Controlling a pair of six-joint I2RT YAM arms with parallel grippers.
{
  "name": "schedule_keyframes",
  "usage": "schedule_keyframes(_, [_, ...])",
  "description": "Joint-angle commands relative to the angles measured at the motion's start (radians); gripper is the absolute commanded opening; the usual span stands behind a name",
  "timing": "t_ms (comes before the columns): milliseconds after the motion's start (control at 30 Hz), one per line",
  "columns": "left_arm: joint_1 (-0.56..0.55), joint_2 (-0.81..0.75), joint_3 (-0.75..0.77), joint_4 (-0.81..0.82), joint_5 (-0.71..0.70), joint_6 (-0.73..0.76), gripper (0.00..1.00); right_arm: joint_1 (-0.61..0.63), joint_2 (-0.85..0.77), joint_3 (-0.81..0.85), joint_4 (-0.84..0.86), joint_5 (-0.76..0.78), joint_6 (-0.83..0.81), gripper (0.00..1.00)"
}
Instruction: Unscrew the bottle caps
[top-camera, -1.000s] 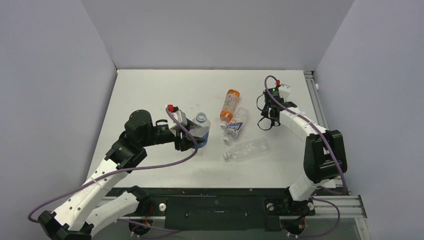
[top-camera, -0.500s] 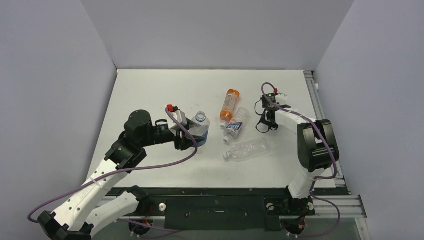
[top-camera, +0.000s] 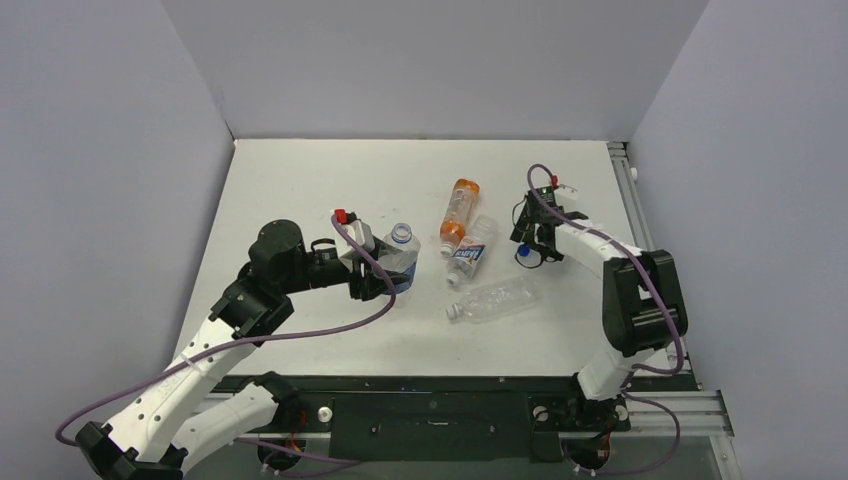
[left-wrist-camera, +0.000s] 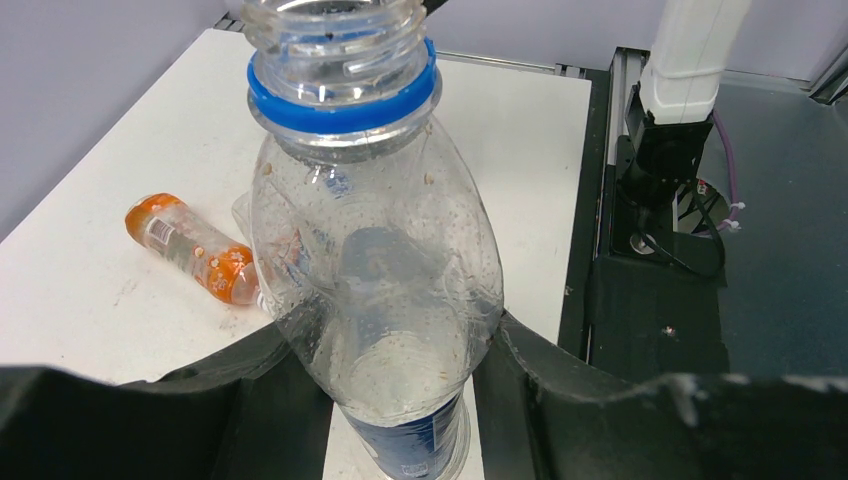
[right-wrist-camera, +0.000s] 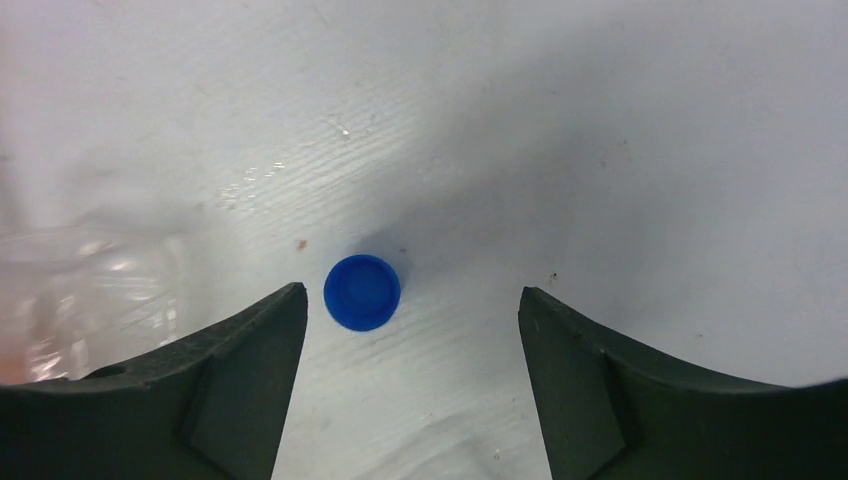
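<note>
Your left gripper (left-wrist-camera: 400, 375) is clamped on the lower body of the Pepsi bottle (left-wrist-camera: 370, 250) and holds it upright, with the left arm (top-camera: 235, 310) reaching in high from the left. Your right arm (top-camera: 640, 300) stretches forward with its wrist turned down, and the right gripper (right-wrist-camera: 410, 300) is spread wide just above the white table (top-camera: 320, 180). Grey walls (top-camera: 430, 60) close in three sides.

Three bottles lie on their sides between the arms: the plain bottle (top-camera: 497, 298), the orange bottle (top-camera: 458, 212) and the short blue-white labelled bottle (top-camera: 472, 245).

The Pepsi bottle's neck is open, with only its blue ring (left-wrist-camera: 340, 105) left. The blue cap (right-wrist-camera: 362, 292) lies flat on the table between the right fingers, touching neither.
</note>
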Motion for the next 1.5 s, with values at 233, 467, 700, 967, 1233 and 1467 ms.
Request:
schedule_keyframes(233, [0.003, 0.008, 0.036, 0.065, -0.009, -0.019, 0.00, 0.255, -0.378, 0.403, -0.104, -0.096, -0.139, 0.73])
schedule_keyframes(467, [0.003, 0.009, 0.040, 0.072, -0.009, -0.033, 0.00, 0.458, -0.453, 0.532, -0.023, -0.485, -0.228, 0.80])
schedule_keyframes(700, [0.003, 0.018, 0.049, 0.074, -0.009, -0.052, 0.00, 0.636, -0.436, 0.615, -0.044, -0.637, -0.308, 0.81])
schedule_keyframes(967, [0.009, 0.033, 0.068, 0.081, -0.027, -0.117, 0.00, 0.734, -0.391, 0.664, -0.142, -0.593, -0.381, 0.70])
schedule_keyframes(1233, [0.011, 0.029, 0.074, 0.100, -0.001, -0.146, 0.00, 0.744, -0.359, 0.668, -0.199, -0.470, -0.399, 0.53])
schedule_keyframes(1467, [0.011, 0.016, 0.076, 0.088, 0.000, -0.146, 0.15, 0.745, -0.352, 0.657, -0.169, -0.429, -0.398, 0.19])
